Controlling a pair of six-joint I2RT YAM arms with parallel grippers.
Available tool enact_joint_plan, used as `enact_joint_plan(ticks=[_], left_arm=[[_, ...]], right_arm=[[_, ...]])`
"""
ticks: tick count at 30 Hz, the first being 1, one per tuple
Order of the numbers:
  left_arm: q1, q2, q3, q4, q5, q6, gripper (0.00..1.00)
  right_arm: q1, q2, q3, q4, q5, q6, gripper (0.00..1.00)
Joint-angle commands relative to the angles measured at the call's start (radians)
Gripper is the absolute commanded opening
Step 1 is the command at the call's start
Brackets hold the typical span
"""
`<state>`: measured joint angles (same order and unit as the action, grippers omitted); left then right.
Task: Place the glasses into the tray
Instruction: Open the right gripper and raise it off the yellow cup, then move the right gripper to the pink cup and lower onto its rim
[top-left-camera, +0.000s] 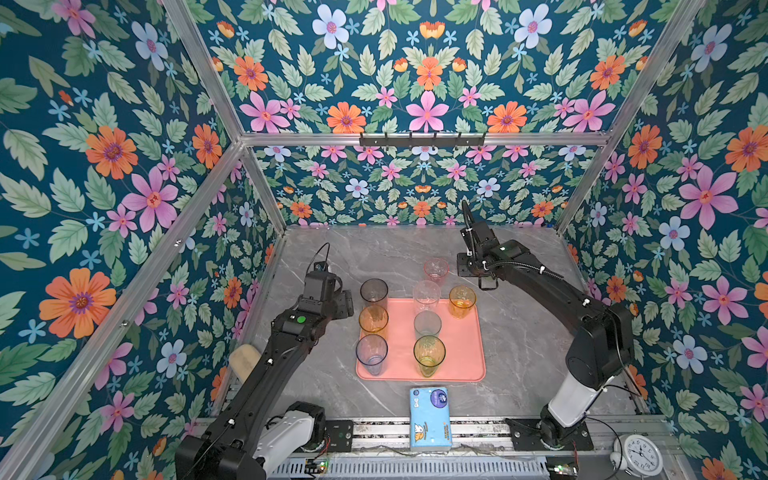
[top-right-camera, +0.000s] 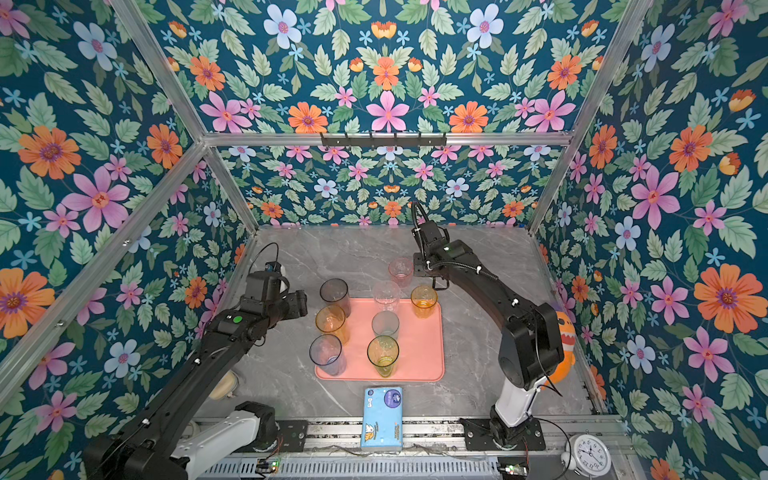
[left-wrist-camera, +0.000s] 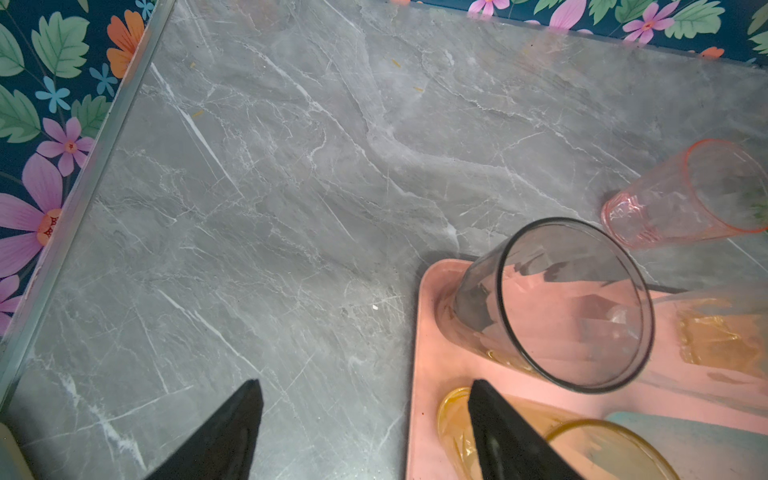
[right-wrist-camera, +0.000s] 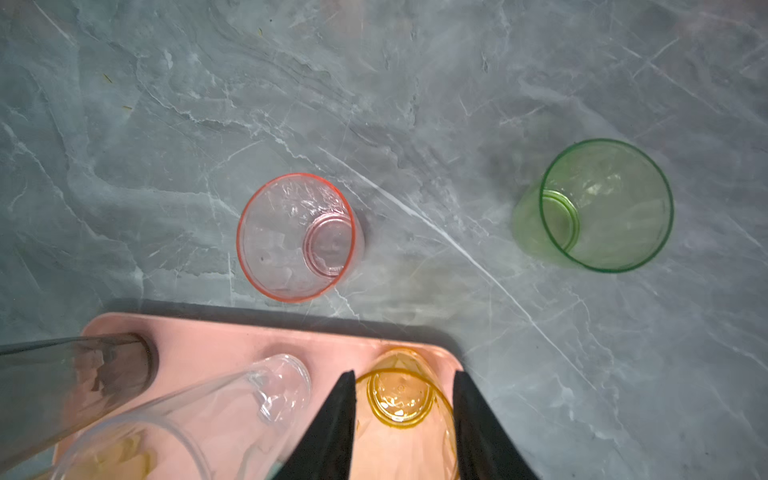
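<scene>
The green glass (right-wrist-camera: 598, 208) shows only in the right wrist view. The left gripper (left-wrist-camera: 365, 382) has its fingers wide apart over the bare table (left-wrist-camera: 249, 208). It holds nothing and is just beside the tray (left-wrist-camera: 432, 374). The right gripper (right-wrist-camera: 403, 372) has its fingers apart, up behind the small amber glass (right-wrist-camera: 399, 395) on the tray's corner. They do not touch it. The pink glass (right-wrist-camera: 297, 237) stands off the tray.
</scene>
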<state>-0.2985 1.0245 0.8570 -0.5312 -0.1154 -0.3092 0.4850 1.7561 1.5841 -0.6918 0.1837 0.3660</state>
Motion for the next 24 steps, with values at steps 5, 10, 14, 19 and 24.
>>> enact_joint_plan(ticks=[5, 10, 14, 19, 24], left_arm=[[0.000, -0.004, -0.001, 0.014, -0.014, 0.002, 0.81], [0.000, -0.006, -0.001, 0.014, -0.018, 0.003, 0.81], [0.000, -0.005, -0.001, 0.014, -0.018, 0.003, 0.81], [0.000, -0.005, 0.001, 0.013, -0.017, 0.003, 0.81], [-0.001, -0.005, -0.001, 0.013, -0.017, 0.004, 0.81]], right_arm=[[-0.003, 0.098, 0.118, -0.017, -0.006, -0.003, 0.41], [-0.008, 0.159, 0.180, -0.023, -0.017, 0.002, 0.42], [-0.010, 0.200, 0.221, -0.032, -0.024, 0.002, 0.42], [-0.016, 0.242, 0.257, -0.043, -0.034, 0.002, 0.42], [-0.019, 0.283, 0.291, -0.050, -0.048, 0.005, 0.42]])
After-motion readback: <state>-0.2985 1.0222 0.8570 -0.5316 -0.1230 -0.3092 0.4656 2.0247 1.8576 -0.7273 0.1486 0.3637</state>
